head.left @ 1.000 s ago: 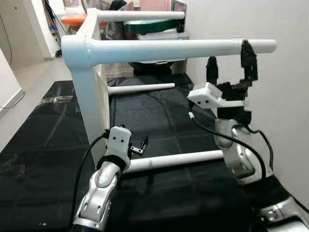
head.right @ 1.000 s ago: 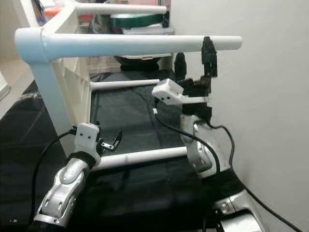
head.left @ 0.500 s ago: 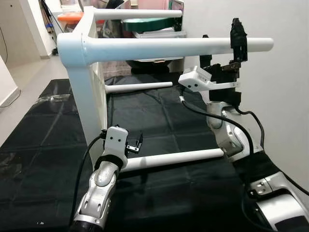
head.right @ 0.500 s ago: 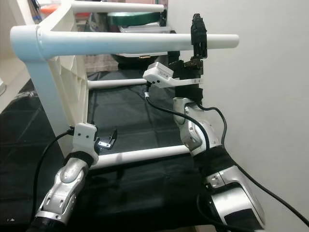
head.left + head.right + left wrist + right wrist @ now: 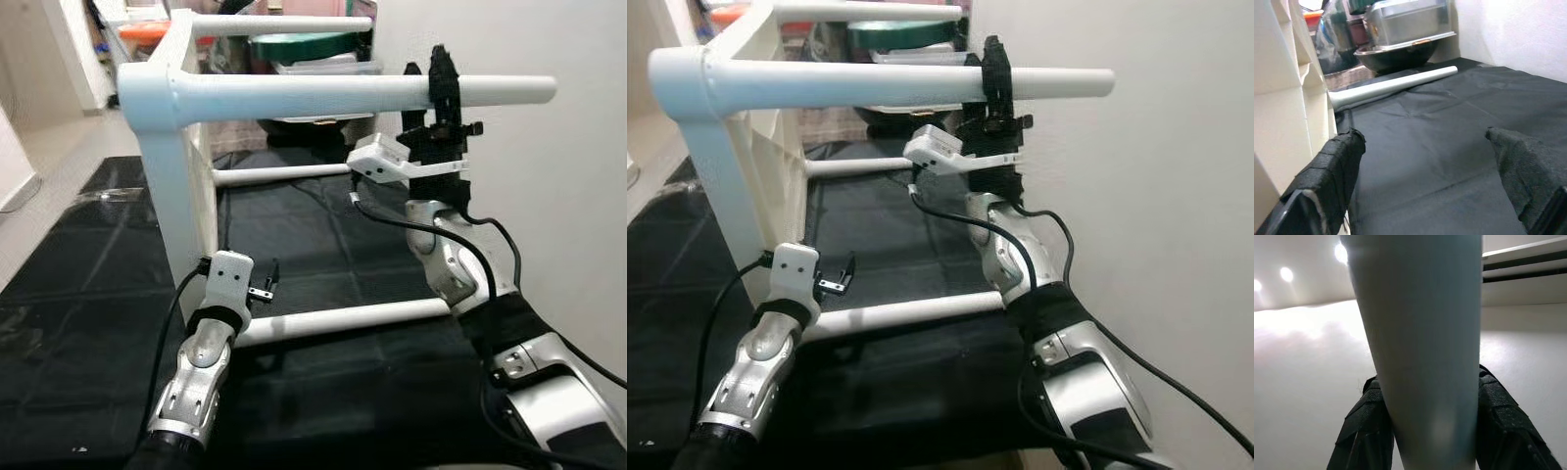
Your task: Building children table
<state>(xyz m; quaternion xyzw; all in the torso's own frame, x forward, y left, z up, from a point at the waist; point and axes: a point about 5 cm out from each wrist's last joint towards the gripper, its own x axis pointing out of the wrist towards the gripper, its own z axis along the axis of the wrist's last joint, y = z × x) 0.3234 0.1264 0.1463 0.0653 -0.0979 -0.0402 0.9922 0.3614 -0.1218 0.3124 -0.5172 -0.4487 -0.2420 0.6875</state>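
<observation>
Black fingers of the right gripper pinch the upper near leg at two o'clock, likely to steady it. At seven o'clock the left gripper, spread, hovers by the lower leg of the tipped table.

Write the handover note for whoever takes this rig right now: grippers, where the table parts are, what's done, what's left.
Right gripper: raised, fingers on either side of the upper near leg, which sits tight between the pads in the right wrist view.
Left gripper: open, low by the lower near leg, next to the tabletop panel; holding nothing.
Children's table: lying on its side on the black mat, tabletop upright on the left, all four legs sticking out toward the wall.
Done: four legs are in their sockets.
Left: whether they are fully tightened cannot be told; check each, then stand the table up.
</observation>
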